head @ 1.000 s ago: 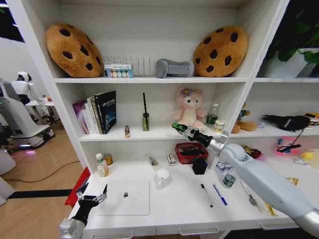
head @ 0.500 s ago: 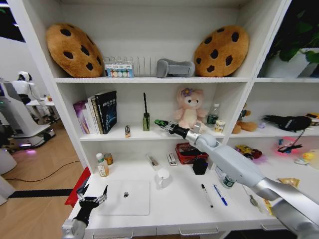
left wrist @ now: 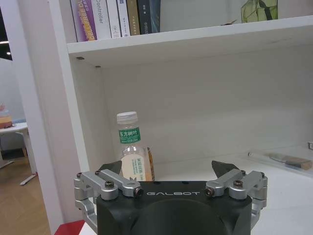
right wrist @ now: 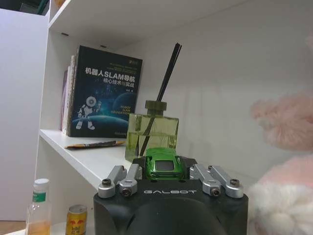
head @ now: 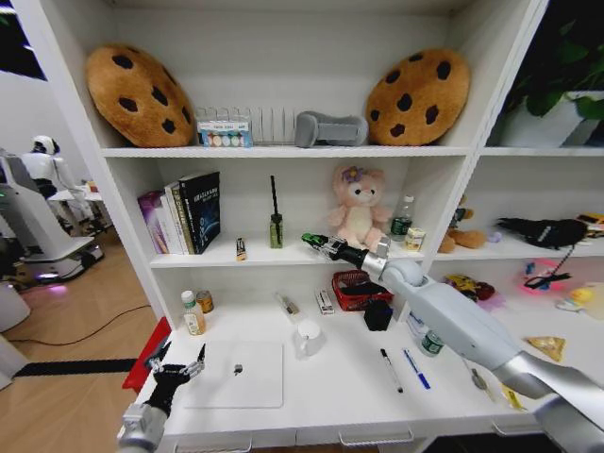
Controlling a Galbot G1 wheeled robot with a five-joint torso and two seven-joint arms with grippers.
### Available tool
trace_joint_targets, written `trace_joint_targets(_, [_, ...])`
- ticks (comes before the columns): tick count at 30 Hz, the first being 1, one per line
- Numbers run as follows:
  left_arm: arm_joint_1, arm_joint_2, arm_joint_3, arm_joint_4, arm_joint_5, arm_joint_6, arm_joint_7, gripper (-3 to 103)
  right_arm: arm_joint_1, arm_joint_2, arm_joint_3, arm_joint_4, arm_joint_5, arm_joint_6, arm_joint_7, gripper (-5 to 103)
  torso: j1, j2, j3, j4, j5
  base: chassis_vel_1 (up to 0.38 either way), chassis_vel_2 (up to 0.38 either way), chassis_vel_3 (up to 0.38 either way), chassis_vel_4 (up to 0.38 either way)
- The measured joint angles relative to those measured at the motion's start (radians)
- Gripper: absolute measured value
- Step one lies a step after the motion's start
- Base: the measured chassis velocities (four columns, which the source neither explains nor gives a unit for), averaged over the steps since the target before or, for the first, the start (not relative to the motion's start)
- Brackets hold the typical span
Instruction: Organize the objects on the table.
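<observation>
While the long white surface (head: 330, 396) is carrying most of the clutter, the right end effector (head: 310, 240) is reaching up over the middle shelf (head: 217, 258), clamped narrowly on a tiny green toy car (right wrist: 164, 164) that is sitting between its fingers. Just beyond this end effector a pale green reed diffuser (right wrist: 152, 129) is standing, with a dark robotics book (right wrist: 103, 93) farther off to one side and a pink plush toy (right wrist: 283, 161) close on the other. Below it, a red mesh basket (head: 359, 288) is resting at the back of the surface.

The left end effector (head: 176, 371) is hovering at the front corner of the surface, its fingers spread wide and gripping nothing. Right beside it a slim silver laptop (head: 241, 374) is lying flat and closed. Ahead of it, near the back wall, a small clear bottle (left wrist: 132, 152) with a white cap is standing upright. Well away from it, toward the right arm's side, a black pen (head: 391, 369) and a blue pen (head: 416, 369) are lying side by side.
</observation>
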Motion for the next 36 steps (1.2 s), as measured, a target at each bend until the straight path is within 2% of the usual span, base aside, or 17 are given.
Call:
trace_joint_targets(7, [-0.005,0.001,0.002,0.0,-0.001,0.003,0.0,100,0.002,0.014,-0.006,-0.024,-0.028,-0.004,0.0,37,0.0,0.0,0.0,0.0,0.0,0.0,0.0,0.0,0.0])
trace_joint_targets(17, [0.003,-0.007,0.003,0.0,0.005,0.002,0.003,100,0.098,0.054,-0.068,-0.088,-0.045,0.01,0.006,37,0.0,0.0,0.0,0.0003,-0.0002,0.0,0.0,0.0,0.0])
trace_joint_targets(36, [-0.011,-0.004,0.0,0.002,-0.005,-0.004,0.002,100,0.083,0.036,-0.06,-0.071,-0.046,0.014,0.019,37,0.0,0.0,0.0,0.0002,-0.0001,0.0,0.0,0.0,0.0])
